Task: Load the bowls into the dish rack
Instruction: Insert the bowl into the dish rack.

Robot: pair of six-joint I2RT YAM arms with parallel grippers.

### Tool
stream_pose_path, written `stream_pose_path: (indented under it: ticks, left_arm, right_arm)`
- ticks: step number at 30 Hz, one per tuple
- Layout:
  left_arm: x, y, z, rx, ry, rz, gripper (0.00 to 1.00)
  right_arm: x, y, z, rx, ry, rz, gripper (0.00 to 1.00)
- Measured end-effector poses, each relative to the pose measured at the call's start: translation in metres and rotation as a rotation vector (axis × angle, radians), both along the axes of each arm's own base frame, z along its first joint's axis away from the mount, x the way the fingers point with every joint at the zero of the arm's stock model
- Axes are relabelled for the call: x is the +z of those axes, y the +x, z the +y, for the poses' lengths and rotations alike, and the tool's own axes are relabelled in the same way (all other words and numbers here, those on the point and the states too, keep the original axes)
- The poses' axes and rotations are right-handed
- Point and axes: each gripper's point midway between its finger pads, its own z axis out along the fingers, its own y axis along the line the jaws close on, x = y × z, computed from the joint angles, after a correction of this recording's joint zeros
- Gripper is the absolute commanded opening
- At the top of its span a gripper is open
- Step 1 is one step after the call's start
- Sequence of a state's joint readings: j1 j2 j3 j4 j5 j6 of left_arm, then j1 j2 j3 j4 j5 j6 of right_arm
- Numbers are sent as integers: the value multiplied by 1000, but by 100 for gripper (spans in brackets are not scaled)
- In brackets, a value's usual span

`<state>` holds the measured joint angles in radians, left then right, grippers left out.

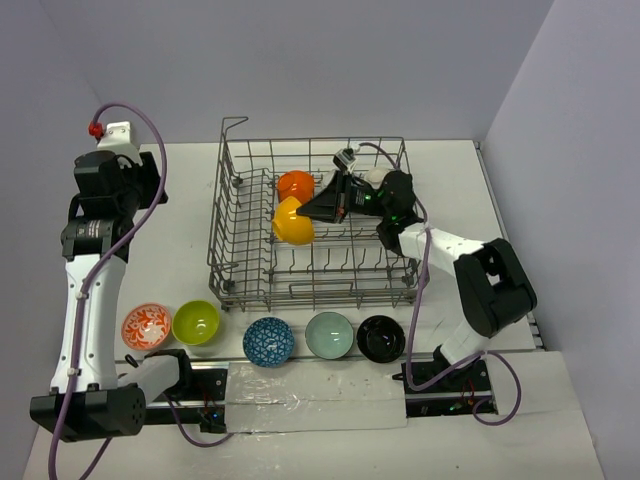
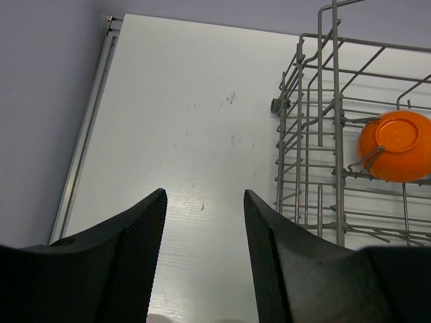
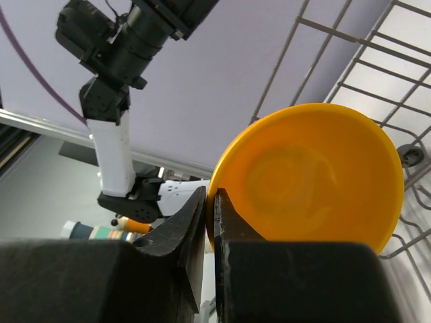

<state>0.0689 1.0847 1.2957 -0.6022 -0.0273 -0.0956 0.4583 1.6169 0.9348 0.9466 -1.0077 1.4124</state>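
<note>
The grey wire dish rack (image 1: 228, 262) stands mid-table. An orange bowl (image 1: 295, 184) stands on edge among its tines, also seen in the left wrist view as the orange bowl (image 2: 396, 145). My right gripper (image 1: 308, 213) is shut on the rim of a yellow bowl (image 1: 291, 224), held tilted over the rack's left part; the yellow bowl (image 3: 313, 176) fills the right wrist view, its rim between the jaws of the right gripper (image 3: 211, 196). My left gripper (image 2: 205, 202) is open over bare table left of the rack (image 2: 316, 134). Several more bowls line the front.
In front of the rack sit a red-and-white bowl (image 1: 146, 326), lime green bowl (image 1: 196, 322), blue-patterned bowl (image 1: 268, 341), pale teal bowl (image 1: 329, 334) and black bowl (image 1: 381, 338). The left arm (image 1: 95, 240) stands along the table's left side.
</note>
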Motion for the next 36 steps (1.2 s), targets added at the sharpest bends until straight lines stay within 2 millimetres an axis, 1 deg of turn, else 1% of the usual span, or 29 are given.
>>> stream_pose_path:
  ticks: [4, 11, 16, 23, 30, 36]
  left_arm:
    - [1, -2, -1, -4, -1, -4, 56]
    - [1, -6, -3, -13, -4, -10, 56]
    - [1, -6, -4, -20, -7, -11, 56]
    - [1, -6, -6, -30, -11, -11, 56]
    - [1, -6, -6, -31, -12, -11, 56]
    - [1, -6, -6, -32, -12, -11, 57]
  right_arm:
    - [-11, -1, 6, 9, -22, 7, 0]
    - [-43, -3, 22, 46, -71, 71, 0]
    - [-57, -4, 29, 64, -90, 92, 0]
    - [-68, -1, 34, 76, -101, 111, 0]
    - [-69, 5, 38, 85, -92, 106, 0]
    - [-68, 6, 40, 95, -84, 92, 0]
